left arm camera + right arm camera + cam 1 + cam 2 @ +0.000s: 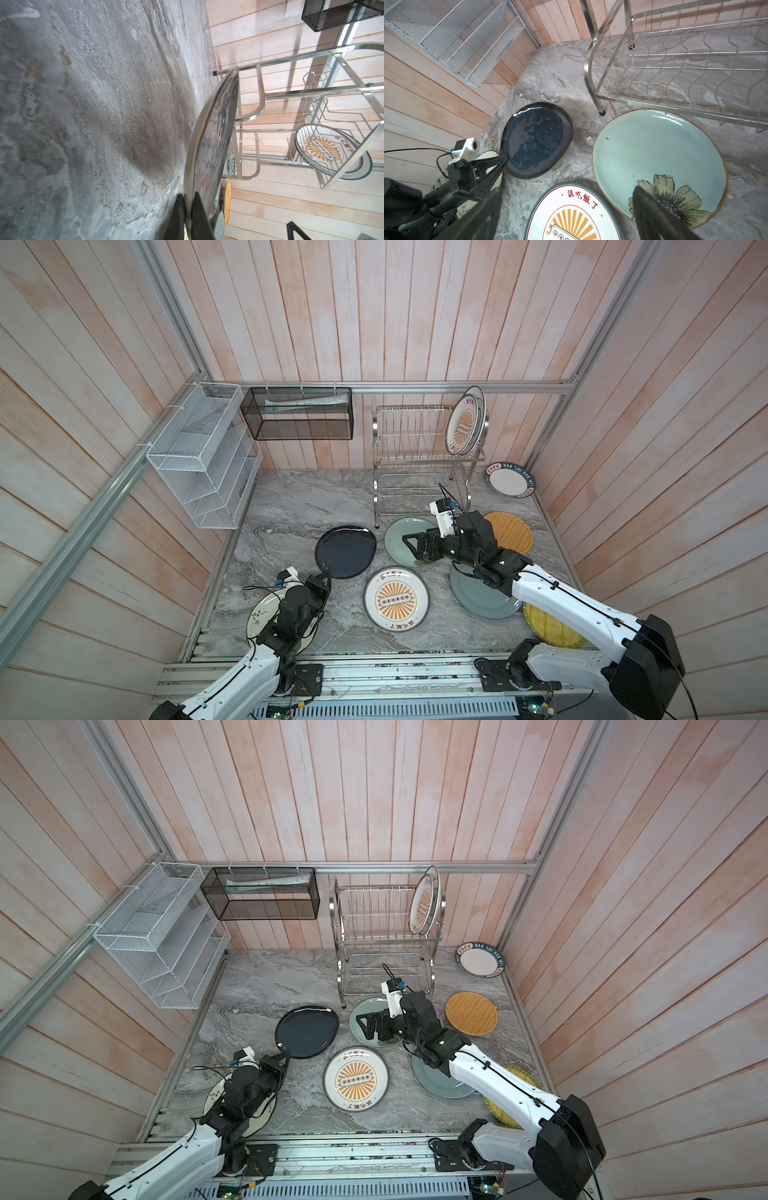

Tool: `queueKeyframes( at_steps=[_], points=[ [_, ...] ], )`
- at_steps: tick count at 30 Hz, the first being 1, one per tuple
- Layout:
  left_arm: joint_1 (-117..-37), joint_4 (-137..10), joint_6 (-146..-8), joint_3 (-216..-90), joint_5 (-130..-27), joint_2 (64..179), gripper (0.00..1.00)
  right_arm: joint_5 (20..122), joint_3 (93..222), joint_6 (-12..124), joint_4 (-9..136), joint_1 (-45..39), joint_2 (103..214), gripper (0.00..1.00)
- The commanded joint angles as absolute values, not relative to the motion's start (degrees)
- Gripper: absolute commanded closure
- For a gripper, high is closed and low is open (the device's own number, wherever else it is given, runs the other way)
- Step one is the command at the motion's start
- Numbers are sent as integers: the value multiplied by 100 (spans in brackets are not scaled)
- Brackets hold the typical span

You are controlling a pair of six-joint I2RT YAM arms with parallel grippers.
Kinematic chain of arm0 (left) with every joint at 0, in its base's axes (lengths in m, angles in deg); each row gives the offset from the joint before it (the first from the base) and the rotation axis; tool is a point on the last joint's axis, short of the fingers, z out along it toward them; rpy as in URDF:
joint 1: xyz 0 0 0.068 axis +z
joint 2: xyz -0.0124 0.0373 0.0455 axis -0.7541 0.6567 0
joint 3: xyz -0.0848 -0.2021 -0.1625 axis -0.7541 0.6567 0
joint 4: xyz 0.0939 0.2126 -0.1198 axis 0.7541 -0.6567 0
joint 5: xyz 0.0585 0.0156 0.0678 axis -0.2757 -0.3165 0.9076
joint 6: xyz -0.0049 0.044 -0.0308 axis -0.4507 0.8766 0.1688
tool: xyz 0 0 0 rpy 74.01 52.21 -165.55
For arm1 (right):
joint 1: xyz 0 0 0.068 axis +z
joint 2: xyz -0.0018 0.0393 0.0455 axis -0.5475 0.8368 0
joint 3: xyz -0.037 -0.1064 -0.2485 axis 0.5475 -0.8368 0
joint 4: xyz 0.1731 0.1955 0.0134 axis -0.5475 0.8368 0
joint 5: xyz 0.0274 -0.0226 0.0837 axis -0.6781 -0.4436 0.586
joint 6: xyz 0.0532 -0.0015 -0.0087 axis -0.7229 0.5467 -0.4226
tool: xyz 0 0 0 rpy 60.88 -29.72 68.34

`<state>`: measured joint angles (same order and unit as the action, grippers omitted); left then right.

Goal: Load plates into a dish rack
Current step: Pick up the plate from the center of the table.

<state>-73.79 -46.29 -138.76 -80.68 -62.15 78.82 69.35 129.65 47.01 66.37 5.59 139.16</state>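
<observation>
Whitewashed plank walls [415, 302] close in a grey marbled tabletop [291, 506]. At its back stands the dish rack [424, 460], with a racked sunburst plate [462, 427] and another just behind it upright at the right end of the upper tier, while the other plates [396, 599] lie on the stone in front of and beside it. The left gripper [326, 572] is pressed together on the near rim of the glossy black plate [345, 551]; the right gripper [415, 549] hangs spread wide over the pale green flower plate [395, 545], gripping nothing, and whether a fingertip touches it I cannot tell.
</observation>
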Motion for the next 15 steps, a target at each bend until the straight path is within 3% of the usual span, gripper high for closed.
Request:
queueKeyframes(
  at_steps=[1,15],
  points=[
    [-7166,-3595,-13744,-8451,-7083,7906,100,7432,12870,4626,6397,399,14019,2],
    [-6661,-3057,-13481,-8999,-9107,8511,100,8499,13202,4852,6097,4,14916,2]
  ],
)
